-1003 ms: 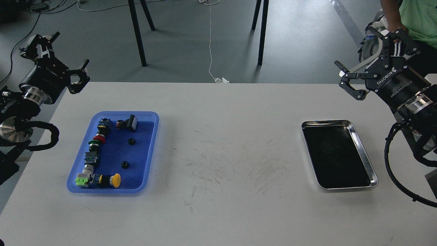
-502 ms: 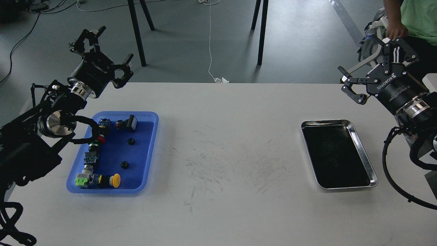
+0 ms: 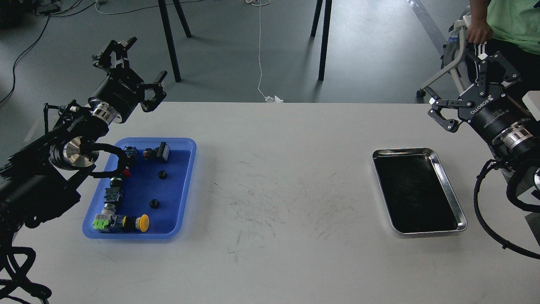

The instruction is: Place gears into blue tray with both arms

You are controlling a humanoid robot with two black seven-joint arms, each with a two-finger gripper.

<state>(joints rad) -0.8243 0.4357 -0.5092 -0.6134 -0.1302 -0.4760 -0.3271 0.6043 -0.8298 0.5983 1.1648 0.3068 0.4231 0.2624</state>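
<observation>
The blue tray (image 3: 184, 188) lies on the left part of the white table. Two tiny black gears (image 3: 162, 174) (image 3: 154, 203) rest on its floor, right of a row of colourful switches (image 3: 114, 190). My left gripper (image 3: 144, 60) hangs open and empty above the table's back edge, behind the tray's far left corner, while its forearm crosses over that corner. My right gripper (image 3: 460, 84) is open and empty at the far right, raised behind the steel tray (image 3: 448, 186).
The steel tray's dark inside holds nothing. A person in a green shirt (image 3: 512, 19) stands at the top right, a hand on a metal frame close to my right gripper. Black chair legs (image 3: 171, 42) stand beyond the table.
My left arm swung in from the left edge to above the blue tray's back corner and is still moving. My right gripper drew slightly right. Gears and trays have not moved.
</observation>
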